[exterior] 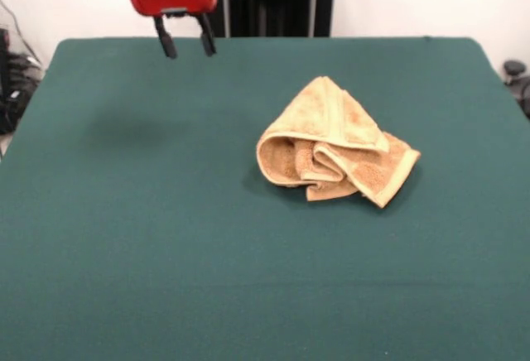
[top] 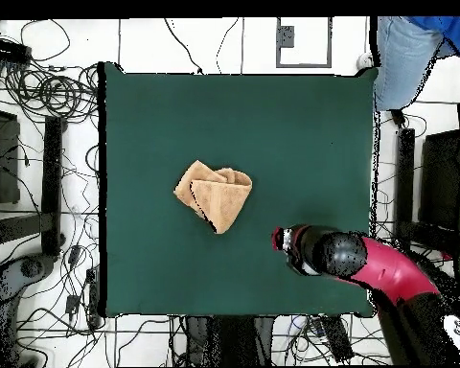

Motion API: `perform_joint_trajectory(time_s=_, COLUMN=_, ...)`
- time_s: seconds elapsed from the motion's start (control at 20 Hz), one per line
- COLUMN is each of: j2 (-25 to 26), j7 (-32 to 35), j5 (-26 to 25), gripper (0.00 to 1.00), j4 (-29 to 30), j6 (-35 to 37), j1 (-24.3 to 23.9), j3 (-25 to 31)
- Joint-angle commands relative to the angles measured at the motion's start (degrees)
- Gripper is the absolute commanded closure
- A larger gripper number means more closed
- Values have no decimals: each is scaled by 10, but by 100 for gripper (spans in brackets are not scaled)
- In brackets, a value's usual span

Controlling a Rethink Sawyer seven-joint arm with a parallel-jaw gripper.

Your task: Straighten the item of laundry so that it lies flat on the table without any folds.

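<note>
The tan-orange towel [exterior: 335, 146] lies crumpled and folded over itself right of the middle of the green table [exterior: 149, 237]. Its woven band shows along the top fold and a rolled fold opens toward the front. In the overhead view the towel [top: 215, 196] sits near the table's [top: 301, 125] middle. My gripper [exterior: 185, 45] hangs high over the far left part of the table, well apart from the towel, with its two black fingers [exterior: 167, 45] spread open and empty. In the overhead view the gripper [top: 284, 240] is to the lower right of the towel.
The red and black arm [top: 387, 273] reaches in from the lower right corner of the overhead view. A person's leg in jeans [top: 402, 57] stands by the table's top right corner. Cables [top: 52, 91] lie on the floor around the table.
</note>
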Motion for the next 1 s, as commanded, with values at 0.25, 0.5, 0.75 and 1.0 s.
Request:
perform_joint_trajectory(time_s=0.25, j2=68, j7=109, j5=11, gripper=0, j4=-44, j6=-138, j1=89, j3=25)
perform_joint_trajectory(time_s=0.5, j2=43, j7=144, j5=31, gripper=0, j4=-17, j6=-179, j1=114, j3=-5)
perform_joint_trajectory(time_s=0.75, j2=10, j7=168, j5=70, gripper=0, j4=8, j6=-174, j1=139, j3=-16)
perform_joint_trajectory(time_s=1.0, j2=-26, j7=202, j5=122, gripper=0, j4=29, j6=-158, j1=175, j3=-46)
